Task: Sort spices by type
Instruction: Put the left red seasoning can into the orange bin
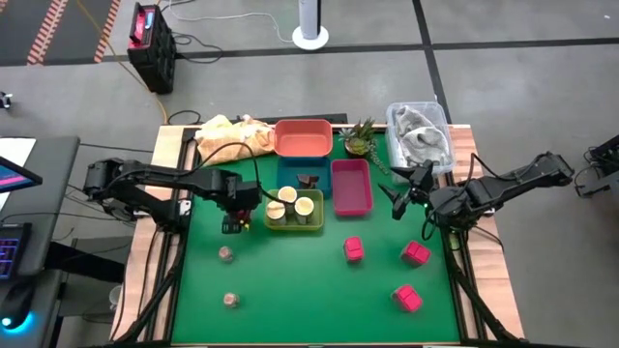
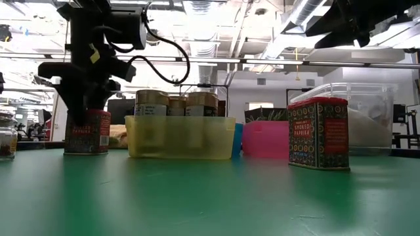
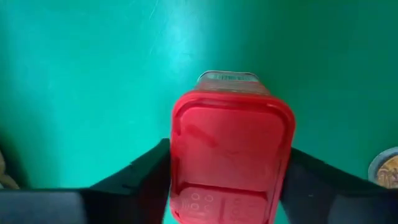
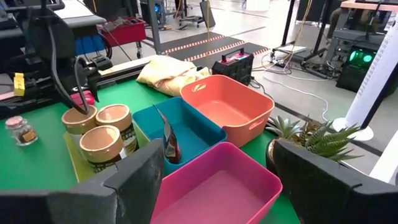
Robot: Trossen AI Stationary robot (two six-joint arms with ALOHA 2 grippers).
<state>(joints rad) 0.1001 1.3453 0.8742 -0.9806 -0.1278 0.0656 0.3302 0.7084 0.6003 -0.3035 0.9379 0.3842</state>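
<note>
Left gripper [image 3: 227,180] straddling upright paprika tin [image 3: 231,152] near table's left edge, fingers flanking tin's sides, grip unclear; right gripper [image 1: 407,196] hanging open, empty.

Landmark: yellow-green tray [image 1: 294,219].
- Three cream-topped jars [image 1: 288,196] upright inside tray, clustered, touching.
- Pink paprika tin [image 3: 230,152] upright just left of tray, between left gripper [image 1: 233,220] fingers.
- Three more pink tins [image 1: 353,248] right of tray, scattered.
- Two tiny brownish jars [image 1: 225,254] left-front of tray, apart.
- Dark brown piece [image 1: 309,180] in blue tray [image 1: 290,174] directly behind.
</note>
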